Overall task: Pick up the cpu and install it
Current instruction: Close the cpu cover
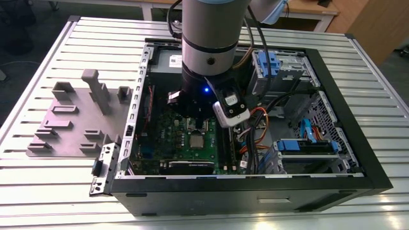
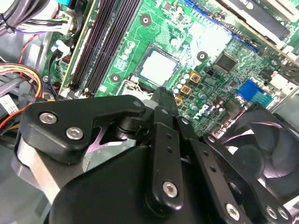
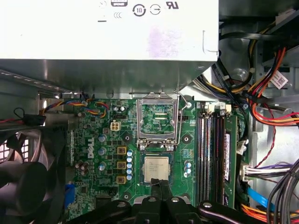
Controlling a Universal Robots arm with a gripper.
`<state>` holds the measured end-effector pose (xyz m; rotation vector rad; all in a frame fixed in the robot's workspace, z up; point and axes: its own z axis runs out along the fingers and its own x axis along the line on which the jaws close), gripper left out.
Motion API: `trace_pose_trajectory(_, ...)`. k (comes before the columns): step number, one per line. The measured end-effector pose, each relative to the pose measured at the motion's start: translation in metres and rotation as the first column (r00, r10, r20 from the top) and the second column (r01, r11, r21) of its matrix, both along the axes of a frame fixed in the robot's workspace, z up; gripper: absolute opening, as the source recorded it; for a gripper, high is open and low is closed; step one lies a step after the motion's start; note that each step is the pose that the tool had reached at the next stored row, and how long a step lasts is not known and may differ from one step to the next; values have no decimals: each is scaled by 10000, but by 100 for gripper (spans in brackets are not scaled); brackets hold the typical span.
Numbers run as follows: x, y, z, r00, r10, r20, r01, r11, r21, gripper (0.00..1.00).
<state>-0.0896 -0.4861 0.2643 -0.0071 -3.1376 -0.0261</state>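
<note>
Exterior view: open computer case (image 1: 255, 191) lying on its side on a slatted metal table (image 1: 51, 201), with the robot arm (image 1: 208, 28) entering it from 12 o'clock. Grey fixture plate (image 1: 70, 124) on the table at 9 o'clock from the case, just beside its wall. Blue-tabbed drive bays (image 1: 307, 146) at 3 o'clock from the green motherboard (image 1: 169, 134).

Cpu (image 1: 196, 142), square and silver-topped, lying flat in its socket on the motherboard, at 6 o'clock from the arm's wrist in the exterior view.

First wrist view: same cpu (image 3: 156, 169) seated in the socket, with the hinged metal frame (image 3: 158, 119) swung open between it and the grey power supply (image 3: 93, 28). Memory sticks (image 3: 211, 154) in parallel slots near the socket, coloured cables (image 3: 271, 93) beyond them. Black fan (image 3: 21, 179) at the opposite side of the board.

Second wrist view: gripper (image 2: 163, 93) low over the board, tips at the cpu's edge; touching or slightly clear, not decidable. Fingers (image 3: 165, 190) apparently pressed together with nothing between them, their closure partly masked by the gripper's own linkage; cpu not gripped.
</note>
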Motion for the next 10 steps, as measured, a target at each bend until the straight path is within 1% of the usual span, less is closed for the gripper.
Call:
trace_pose_trajectory(3,-1,0,0,9988,482,-1,-482,9988,-1,11)
trace_pose_trajectory(5,-1,0,0,9963,858,-1,-858,9963,-1,11)
trace_pose_trajectory(7,0,0,-1,9926,1216,-1,-1216,9926,-1,11)
trace_pose_trajectory(10,0,0,-2,9847,1741,-1,-1741,9847,-1,11)
